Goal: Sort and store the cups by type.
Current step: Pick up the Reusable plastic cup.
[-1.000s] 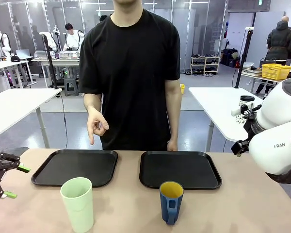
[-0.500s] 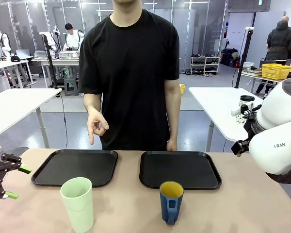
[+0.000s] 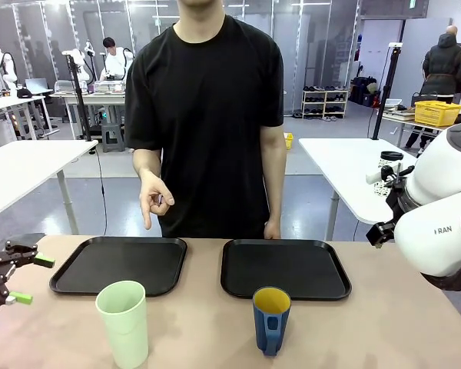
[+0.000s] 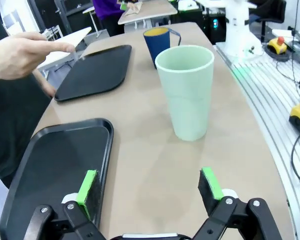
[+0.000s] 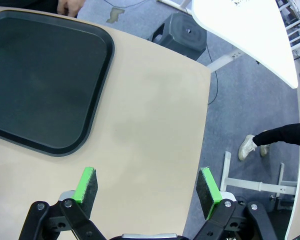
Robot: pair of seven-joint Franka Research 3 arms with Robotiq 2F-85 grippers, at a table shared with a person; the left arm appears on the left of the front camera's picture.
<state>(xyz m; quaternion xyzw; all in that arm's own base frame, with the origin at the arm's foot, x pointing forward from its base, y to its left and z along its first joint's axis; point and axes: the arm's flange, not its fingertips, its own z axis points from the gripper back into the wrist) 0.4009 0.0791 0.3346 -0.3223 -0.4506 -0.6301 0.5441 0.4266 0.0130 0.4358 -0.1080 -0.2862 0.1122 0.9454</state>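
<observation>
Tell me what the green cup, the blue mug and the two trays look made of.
Pale green tumbler: likely plastic, matte, thin rim. Dark blue mug: plastic or glazed ceramic, can't tell; smooth, yellow inside. Left tray and right tray: probably moulded plastic, black, dull sheen, raised rims.

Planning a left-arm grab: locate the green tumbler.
In the front view the tumbler stands left of the mug, just in front of the left tray.

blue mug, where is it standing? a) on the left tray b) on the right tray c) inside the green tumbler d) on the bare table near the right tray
D: the blue mug stands on the tan table, on the robot's side of the right black tray, not on it.
</observation>
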